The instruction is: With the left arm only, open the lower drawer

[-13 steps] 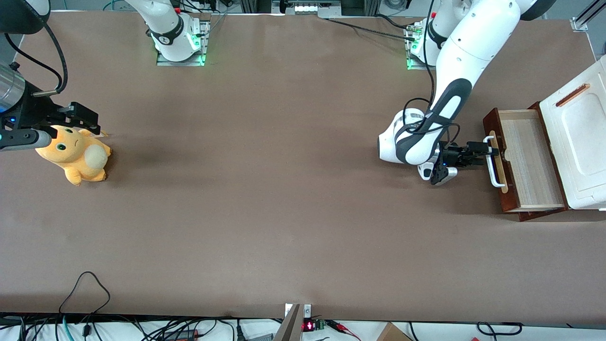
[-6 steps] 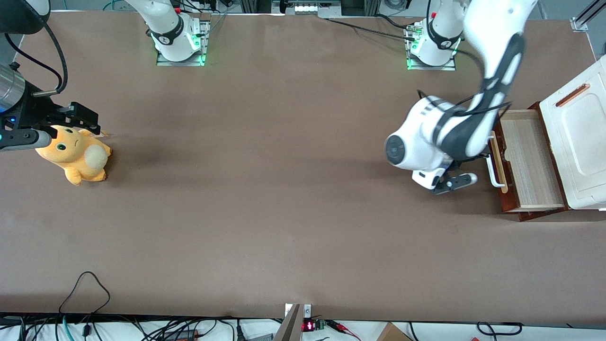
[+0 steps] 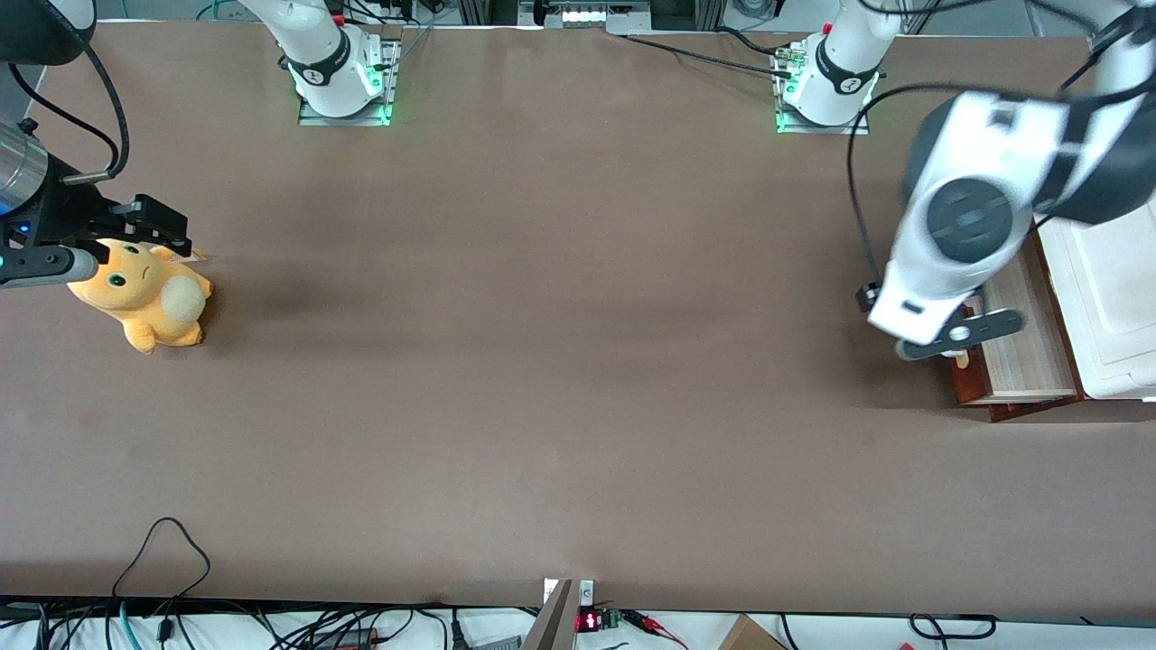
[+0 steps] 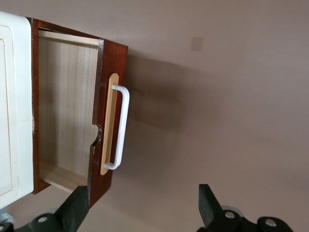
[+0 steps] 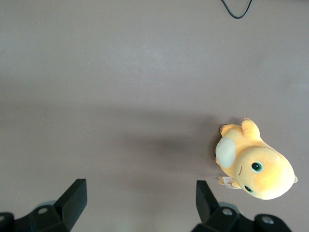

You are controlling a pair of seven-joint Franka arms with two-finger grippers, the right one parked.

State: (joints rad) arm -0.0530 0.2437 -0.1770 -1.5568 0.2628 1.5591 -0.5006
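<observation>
1. So, far toward the parked arm's end of the brown table lies an orange plush toy, well apart from everything at the working arm's end.
2. A black cable loops on the table edge nearest the front cam; nothing lies btwn it and the cabinet.
3. White moulded top panel sits above the drawer cavity, toward the working arm's end.
4. Left arm hangs over the drawer, its big white joint covering most of the tray & handle in the front view.
5. Lower drawer is pulled out: pale-wood tray exposed, red-brown front w/ white loop handle facing the open table.
6. Gripper is raised above the drawer, fingers spread wide, holding nothing; handle is clear of both fingertips, no contact.
</observation>
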